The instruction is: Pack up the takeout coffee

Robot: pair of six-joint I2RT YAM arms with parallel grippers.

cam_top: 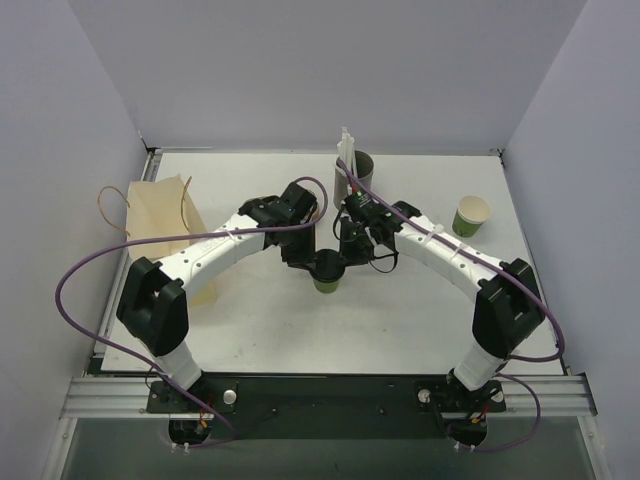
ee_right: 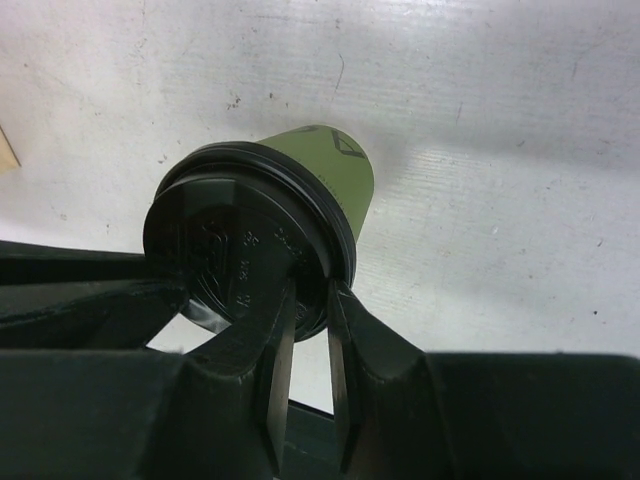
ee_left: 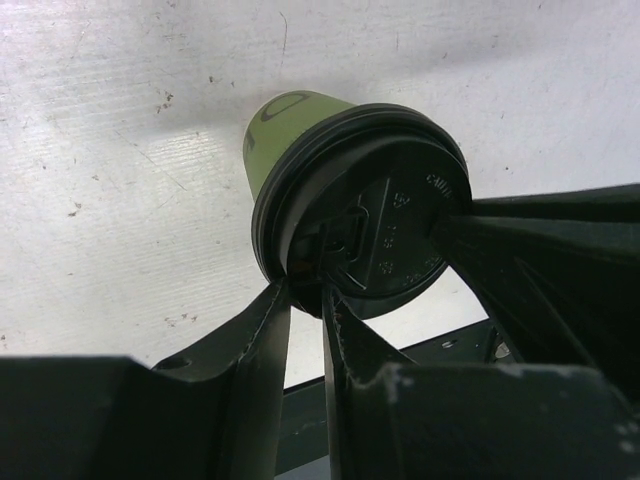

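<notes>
The takeout coffee, a small green cup with a round black lid, stands at the middle of the table. Both arms meet over it. My left gripper straddles the lid's rim on its left side, one finger inside and one outside, with only a narrow gap between them. My right gripper pinches the same lid at the opposite edge, above the green cup wall. In the top view my left gripper and right gripper hide only the sides of the lid.
A tan paper bag with cord handles lies at the table's left side. A taller grey cup with white straws stands at the back, just behind the right arm. Another green cup without a lid stands at the right.
</notes>
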